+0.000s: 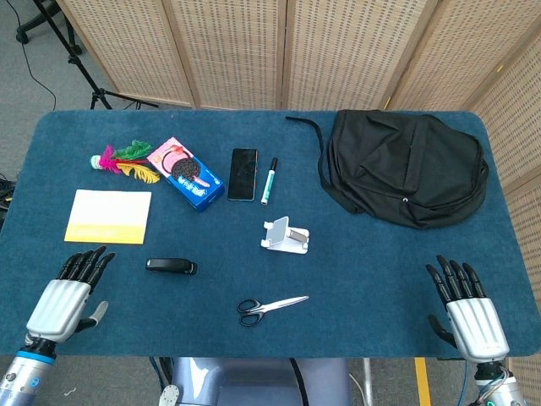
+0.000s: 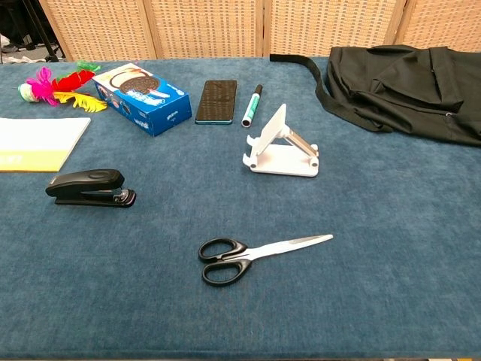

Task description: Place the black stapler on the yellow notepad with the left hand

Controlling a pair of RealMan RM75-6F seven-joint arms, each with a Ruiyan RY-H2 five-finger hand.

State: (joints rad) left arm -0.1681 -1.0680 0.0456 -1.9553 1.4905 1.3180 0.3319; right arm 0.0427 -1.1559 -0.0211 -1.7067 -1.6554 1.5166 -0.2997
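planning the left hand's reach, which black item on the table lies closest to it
The black stapler, just right of the left hand; the black-handled scissors, black phone and black backpack lie farther off.

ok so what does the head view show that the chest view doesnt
Only the head view shows the left hand and right hand, both open at the near table edge, and the whole black backpack. Only the chest view shows the phone stand side-on and tilted. Both show the black stapler on the cloth, apart from the yellow notepad, plus the scissors.
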